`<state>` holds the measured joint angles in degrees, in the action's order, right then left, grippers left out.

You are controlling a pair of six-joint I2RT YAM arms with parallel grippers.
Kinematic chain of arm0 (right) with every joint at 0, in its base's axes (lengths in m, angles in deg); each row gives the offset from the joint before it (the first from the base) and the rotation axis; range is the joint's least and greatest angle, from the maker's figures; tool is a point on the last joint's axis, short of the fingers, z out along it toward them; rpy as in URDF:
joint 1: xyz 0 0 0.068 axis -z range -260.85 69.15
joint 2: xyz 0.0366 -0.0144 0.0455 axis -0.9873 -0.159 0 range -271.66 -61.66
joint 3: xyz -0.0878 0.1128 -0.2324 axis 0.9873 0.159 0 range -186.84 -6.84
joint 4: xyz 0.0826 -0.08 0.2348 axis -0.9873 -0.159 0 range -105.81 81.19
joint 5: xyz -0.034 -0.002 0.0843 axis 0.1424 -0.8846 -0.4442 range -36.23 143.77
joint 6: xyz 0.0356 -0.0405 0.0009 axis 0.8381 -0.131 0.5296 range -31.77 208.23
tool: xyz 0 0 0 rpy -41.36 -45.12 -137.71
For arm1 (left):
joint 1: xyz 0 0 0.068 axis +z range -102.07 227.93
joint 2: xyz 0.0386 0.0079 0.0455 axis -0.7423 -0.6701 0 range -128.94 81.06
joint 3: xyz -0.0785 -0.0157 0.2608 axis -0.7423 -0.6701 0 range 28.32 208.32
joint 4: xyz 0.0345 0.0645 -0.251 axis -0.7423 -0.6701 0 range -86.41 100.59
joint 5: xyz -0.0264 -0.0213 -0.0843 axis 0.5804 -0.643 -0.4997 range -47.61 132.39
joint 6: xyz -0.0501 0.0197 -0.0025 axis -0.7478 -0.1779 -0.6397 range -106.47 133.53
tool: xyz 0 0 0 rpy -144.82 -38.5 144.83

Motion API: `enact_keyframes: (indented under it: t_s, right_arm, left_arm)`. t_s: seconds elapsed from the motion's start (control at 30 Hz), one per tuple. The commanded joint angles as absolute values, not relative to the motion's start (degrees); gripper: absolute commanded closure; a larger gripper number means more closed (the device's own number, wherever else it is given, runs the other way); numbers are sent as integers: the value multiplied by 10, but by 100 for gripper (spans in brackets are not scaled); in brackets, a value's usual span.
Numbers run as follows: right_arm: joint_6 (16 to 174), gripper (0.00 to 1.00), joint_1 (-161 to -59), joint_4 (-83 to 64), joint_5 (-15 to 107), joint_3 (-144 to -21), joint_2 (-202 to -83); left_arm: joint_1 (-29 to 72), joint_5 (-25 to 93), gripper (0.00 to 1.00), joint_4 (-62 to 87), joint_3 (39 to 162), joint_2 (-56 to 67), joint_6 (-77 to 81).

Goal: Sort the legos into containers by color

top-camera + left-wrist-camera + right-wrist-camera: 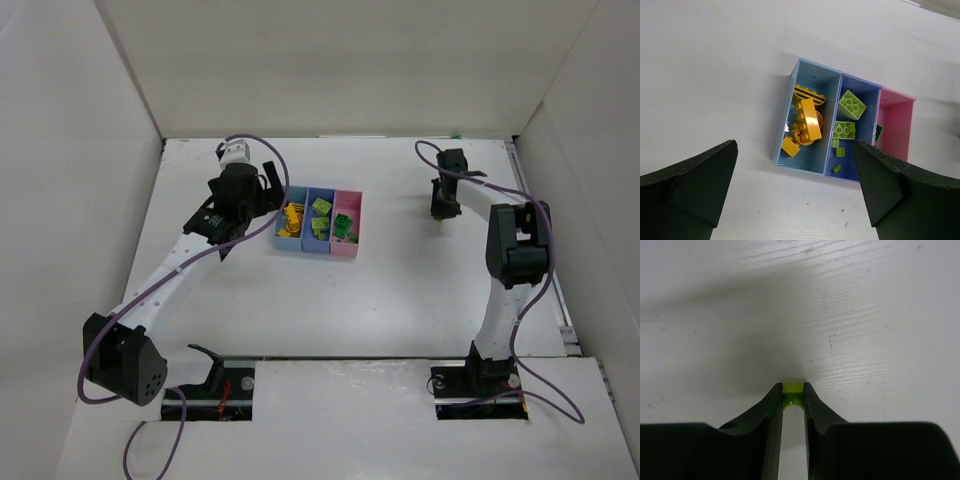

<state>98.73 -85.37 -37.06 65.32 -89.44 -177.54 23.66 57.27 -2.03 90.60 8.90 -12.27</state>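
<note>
The tray (344, 252) of 3 joined bins lies left of centre, toward the far edge of the white table (400, 300). Its light blue bin (788, 120) holds yellow-orange bricks (807, 125), the periwinkle bin (867, 92) lime green bricks (852, 104), and the pink bin (895, 125) dark green bricks (879, 132). Near the far right corner, the right gripper (792, 387) is clamped on 1 lime green lego (793, 391) low over the tabletop. The left gripper (795, 150) hangs above the tray, fingers wide apart and holding nothing.
</note>
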Motion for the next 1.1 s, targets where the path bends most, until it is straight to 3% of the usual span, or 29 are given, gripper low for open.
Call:
enact_keyframes:
  t_s: [0.0,0.2,0.33,0.53,0.73,1.07]
  right_arm:
    - [989,78,-851,-381,640,-881,-1748]
    - [970,89,-851,-355,591,-844,-1699]
    - [944,89,-874,-348,558,-854,-1657]
    - [909,89,-1025,-338,502,-931,-1627]
    - [897,89,-1152,-289,467,-1029,-1669]
    - [892,84,-1235,-275,522,-1146,-1800]
  left_arm:
    - [240,570,0,0,913,102,-118]
    - [240,570,0,0,913,114,-123]
    - [240,570,0,-6,907,120,-139]
    - [240,589,0,-26,902,141,-190]
    - [245,605,0,-58,870,177,-236]
    - [245,616,0,-105,848,218,-261]
